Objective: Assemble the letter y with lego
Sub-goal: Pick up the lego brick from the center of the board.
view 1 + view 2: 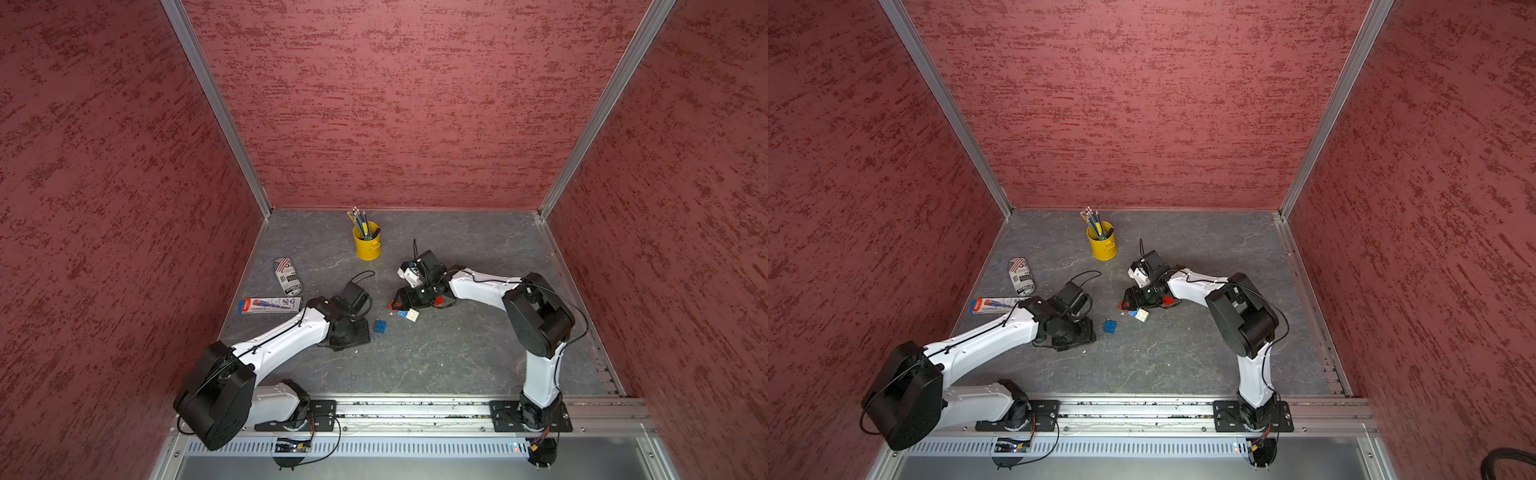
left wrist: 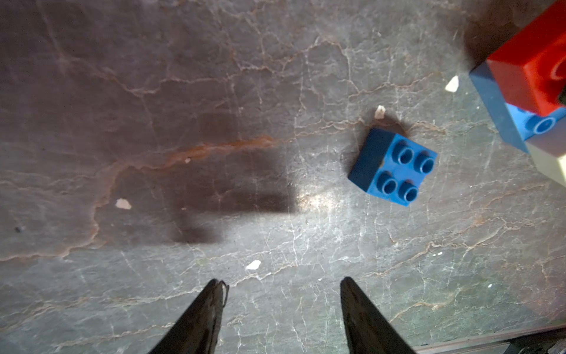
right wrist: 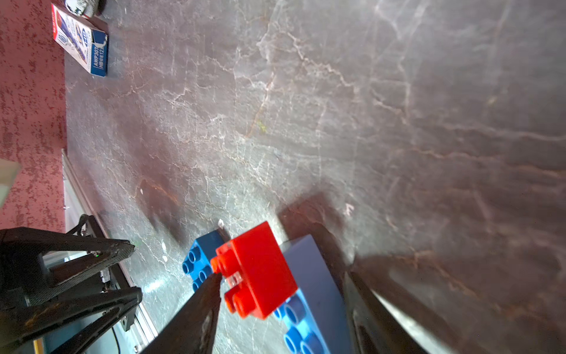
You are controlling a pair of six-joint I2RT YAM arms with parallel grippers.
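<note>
The letter y is lying on the table near the yellow pencil cup, on the robot's side of it. A red brick is sitting on its long blue brick, with a white brick at one end. The right end effector is straddling it, but I cannot tell whether it is gripping. The small blue square is lying loose, farther from the cup. The left end effector is hanging open and empty. Bare table is stretching on to the front rail.

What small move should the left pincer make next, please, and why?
Probably shift the left pincer over the small blue brick and lower it: its jaws stand open and empty, and that brick lies loose, studs up, apart from the joined cluster.
</note>
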